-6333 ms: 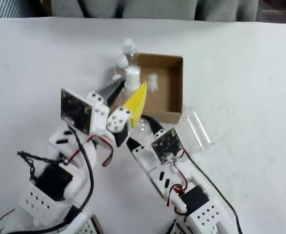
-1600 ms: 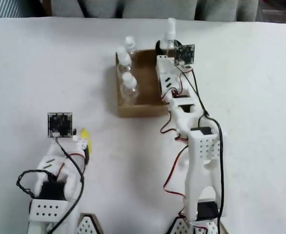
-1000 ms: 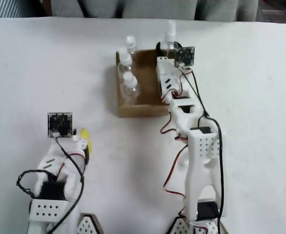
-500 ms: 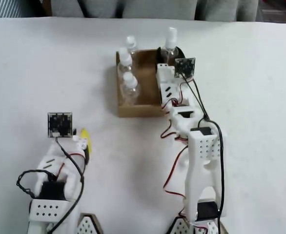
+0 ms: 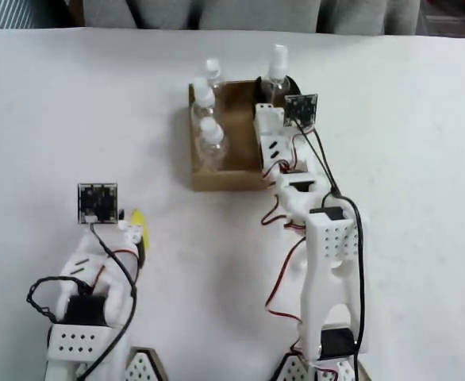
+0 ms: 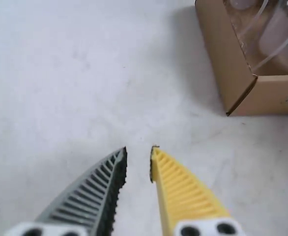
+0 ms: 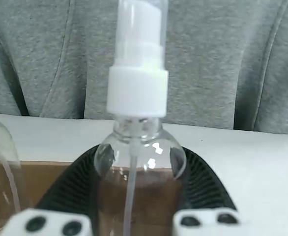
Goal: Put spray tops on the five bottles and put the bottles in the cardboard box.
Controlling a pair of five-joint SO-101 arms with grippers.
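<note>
High view is showing the cardboard box [image 5: 228,181] sitting on the white bench [image 5: 423,159]. Three bottles [image 5: 210,136] are standing in a row along the box's left wall, each wearing a white cap. At the box's far right corner the right claw [image 5: 273,84] is pinching a fourth bottle [image 5: 278,70] upright. In the right wrist view its black fingers [image 7: 68,184] are hugging the clear body from both sides, and the spray top [image 7: 137,83] is sitting straight on the neck. I cannot tell whether that bottle's base is resting inside the box. The left claw [image 6: 139,149] is hanging over bare bench off the box's front left corner, its grey and yellow tips slightly parted and gripping nothing.
</note>
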